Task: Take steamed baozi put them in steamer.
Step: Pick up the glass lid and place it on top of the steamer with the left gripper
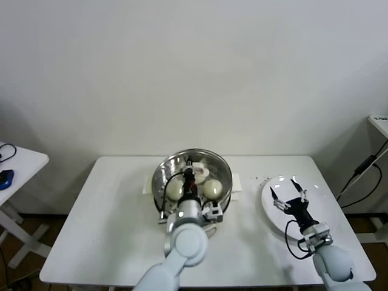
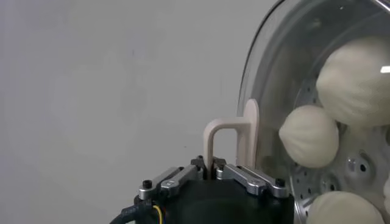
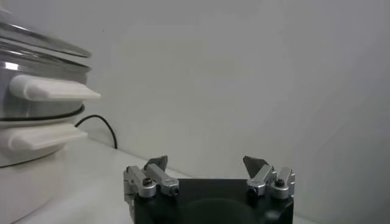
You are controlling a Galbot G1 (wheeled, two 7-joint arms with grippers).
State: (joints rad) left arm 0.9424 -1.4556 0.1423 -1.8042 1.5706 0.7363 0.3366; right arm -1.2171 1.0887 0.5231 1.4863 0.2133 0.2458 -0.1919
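The steamer (image 1: 162,168), a shiny steel pot on a cream-white base, stands at the middle back of the white table. Three cream-white baozi show inside it (image 1: 175,190) (image 1: 213,188) (image 1: 202,174). My left gripper (image 1: 189,179) reaches over the pot and is shut on the white handle (image 2: 228,131) of the round glass lid (image 2: 259,67), which covers the pot's mouth. Through the glass, baozi (image 2: 309,136) (image 2: 356,79) lie on the perforated tray (image 2: 350,167). My right gripper (image 1: 290,193) hovers open over the white plate (image 1: 271,213), with nothing between its fingers (image 3: 157,163).
The steamer's white side handles (image 3: 52,90) and a black cable (image 3: 100,125) show in the right wrist view. A small side table (image 1: 21,159) with a blue object (image 1: 5,177) stands far left. Cables (image 1: 364,176) hang at the right.
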